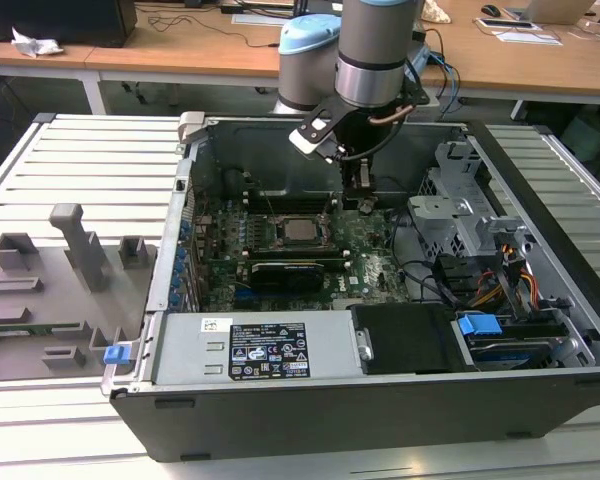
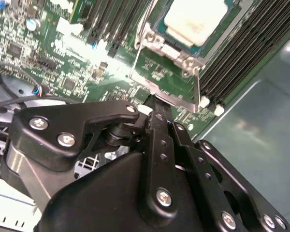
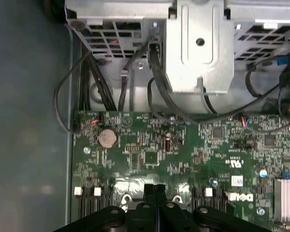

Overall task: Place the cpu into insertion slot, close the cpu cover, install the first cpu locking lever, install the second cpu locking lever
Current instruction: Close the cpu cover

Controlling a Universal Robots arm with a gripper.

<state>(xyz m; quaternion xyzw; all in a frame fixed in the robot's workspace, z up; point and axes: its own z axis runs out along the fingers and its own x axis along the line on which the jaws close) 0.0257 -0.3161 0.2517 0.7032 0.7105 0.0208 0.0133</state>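
Observation:
The cpu (image 1: 298,230) lies flat in the insertion slot (image 1: 278,233) on the green board inside the open case. In the second wrist view the cpu (image 2: 198,19) shows its pale silver top, with the cpu cover (image 2: 183,62) lying as a metal frame around it. A thin wire lever (image 2: 198,89) runs along the socket's edge. My gripper (image 1: 358,203) hangs low over the board, to the exterior view's right of the socket. Its black fingers (image 3: 150,189) are pressed together, and the gripper (image 2: 152,102) tip sits just off the socket's corner, close to the lever's end.
Long black memory slots (image 2: 246,43) flank the socket. A black expansion card (image 1: 285,272) lies in front of it, a power supply (image 1: 250,345) nearer still. A metal drive cage (image 1: 460,215) and cables stand on the exterior view's right. A grey fixture plate (image 1: 50,290) lies outside the case.

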